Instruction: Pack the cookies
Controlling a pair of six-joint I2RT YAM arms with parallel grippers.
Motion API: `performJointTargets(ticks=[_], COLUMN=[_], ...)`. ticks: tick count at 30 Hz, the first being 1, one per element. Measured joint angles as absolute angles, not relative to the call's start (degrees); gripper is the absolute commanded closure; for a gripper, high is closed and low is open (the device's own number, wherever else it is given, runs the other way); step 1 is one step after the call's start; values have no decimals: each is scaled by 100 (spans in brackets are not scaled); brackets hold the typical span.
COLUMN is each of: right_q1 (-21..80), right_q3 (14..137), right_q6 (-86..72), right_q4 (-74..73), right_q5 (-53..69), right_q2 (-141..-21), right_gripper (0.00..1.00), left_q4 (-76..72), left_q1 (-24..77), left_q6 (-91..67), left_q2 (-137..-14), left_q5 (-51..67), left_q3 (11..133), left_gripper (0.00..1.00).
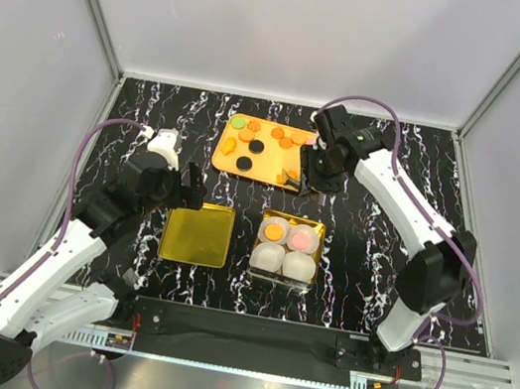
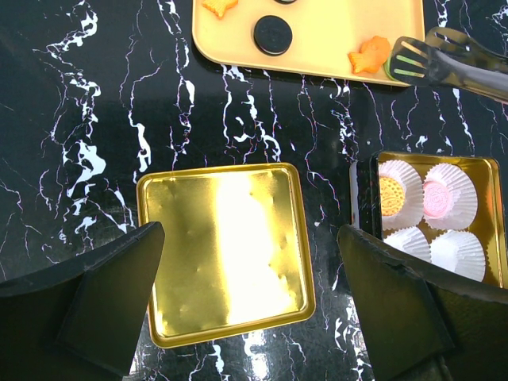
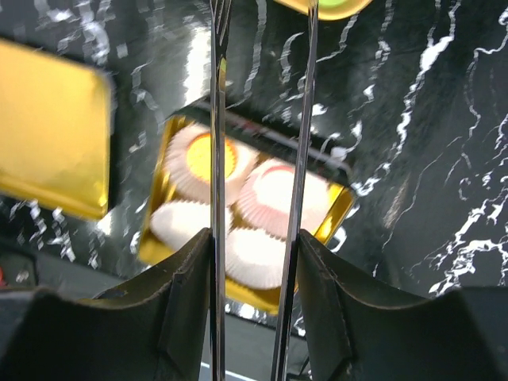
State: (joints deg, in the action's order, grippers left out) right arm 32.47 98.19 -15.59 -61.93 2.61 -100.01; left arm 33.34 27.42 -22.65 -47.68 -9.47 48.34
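Observation:
The cookies (image 1: pixel 258 146) lie on an orange tray (image 1: pixel 227 162) at the back: orange, black, two green and one pink. The left wrist view shows a black disc (image 2: pixel 272 35) and an orange fish (image 2: pixel 371 55) on that tray (image 2: pixel 325 48). A gold box (image 1: pixel 259 263) holds four white paper cups; one has an orange cookie (image 1: pixel 275 229), one a pink cookie (image 1: pixel 304 238). My right gripper (image 1: pixel 314 164) is shut on metal tongs (image 3: pixel 216 119), whose tips (image 2: pixel 413 59) sit by the orange fish. My left gripper (image 1: pixel 185 188) is open above the gold lid (image 2: pixel 226 254).
The gold lid (image 1: pixel 198 234) lies flat left of the box on the black marbled table (image 1: pixel 378 266). White walls and metal frame posts enclose the table on three sides. The box also shows under the tongs in the right wrist view (image 3: pixel 163 246).

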Motion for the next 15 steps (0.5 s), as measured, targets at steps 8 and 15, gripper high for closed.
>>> performJointTargets(ticks=[8,15], right_q1=[3068,3068], right_q3=[9948,10318], right_q6=[-1520,-1522], right_q4=[-6060,-6029], right_q5=[198,200], right_q2=[-10779,-10965], right_gripper=[49,49], left_q4=[3334,3332], left_q1=[2742,2742], left_q6=[-2265,-2265], left_q2=[-4766,-4762], left_q5=[-945,-947], left_q3=[4834,4834], left_gripper=[1,1])
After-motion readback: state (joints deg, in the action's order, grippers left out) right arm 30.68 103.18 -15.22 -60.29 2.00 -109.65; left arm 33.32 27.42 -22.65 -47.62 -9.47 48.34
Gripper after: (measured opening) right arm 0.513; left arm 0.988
